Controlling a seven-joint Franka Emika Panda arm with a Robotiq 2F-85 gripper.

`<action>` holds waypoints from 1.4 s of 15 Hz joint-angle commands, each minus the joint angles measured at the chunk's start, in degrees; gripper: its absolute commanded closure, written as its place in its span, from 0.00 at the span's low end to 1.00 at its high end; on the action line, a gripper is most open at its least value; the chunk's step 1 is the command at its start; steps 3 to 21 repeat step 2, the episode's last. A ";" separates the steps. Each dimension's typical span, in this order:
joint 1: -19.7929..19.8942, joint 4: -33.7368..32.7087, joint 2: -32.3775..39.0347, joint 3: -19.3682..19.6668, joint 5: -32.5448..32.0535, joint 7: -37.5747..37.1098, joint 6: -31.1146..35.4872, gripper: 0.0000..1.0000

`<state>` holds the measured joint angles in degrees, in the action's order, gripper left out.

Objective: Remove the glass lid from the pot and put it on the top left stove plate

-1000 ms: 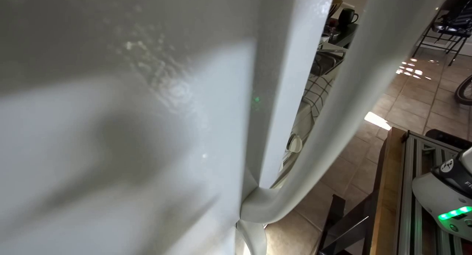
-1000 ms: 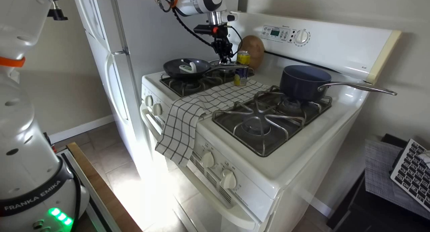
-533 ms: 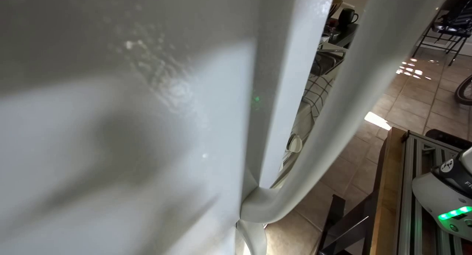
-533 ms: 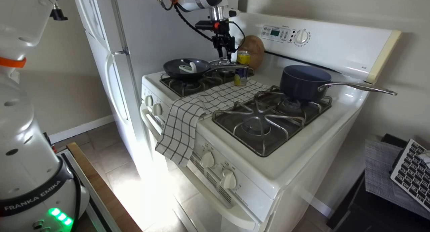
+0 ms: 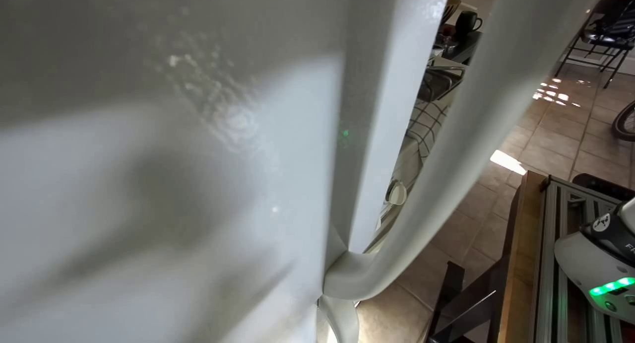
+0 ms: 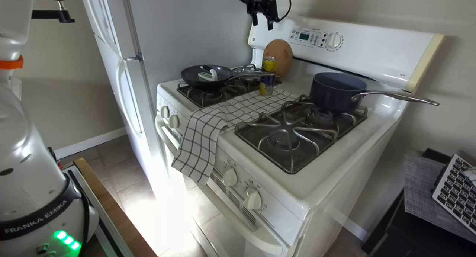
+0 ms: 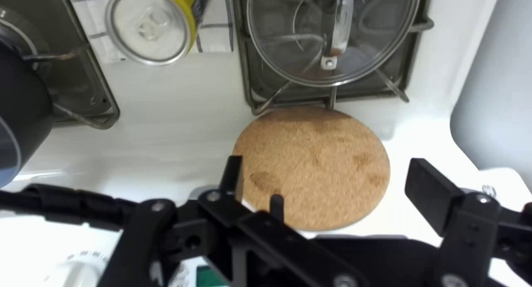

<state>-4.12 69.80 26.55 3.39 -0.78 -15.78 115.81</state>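
“Glass lid (image 7: pixel 318 31): is it home?”

“I'd judge so. In the wrist view it lies handle up on the rear left grate (image 7: pixel 272 98), whose bars show through, so the placing looks done.”

“And the gripper (image 6: pixel 263 25)?”

“In an exterior view it hangs well above the stove (image 6: pixel 323 171), fingers (image 7: pixel 434 193) spread wide, nothing between them. To finish cleanly, I'd leave them apart and swing away at that height, never dipping toward the lid's handle (image 7: pixel 343 21).”

“Room on the way?”

“Going right, a yellow-topped can (image 6: pixel 269 65) would probably topple at a brush. Behind it, the round cork board (image 6: pixel 281 54) leans, it seems, against the back panel (image 6: pixel 372 50), its upper rim a likely snag. Farthest right stands the uncovered pot (image 6: pixel 333 95), its long handle (image 6: pixel 398 96) pointing outward. The air over all three seems the safest lane.”
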 commanded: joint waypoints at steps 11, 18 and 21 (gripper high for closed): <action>2.55 1.20 -3.62 0.04 2.70 2.09 2.34 0.00; 2.55 1.20 -3.62 0.04 2.70 2.09 2.34 0.00; 2.55 1.20 -3.62 0.04 2.70 2.09 2.34 0.00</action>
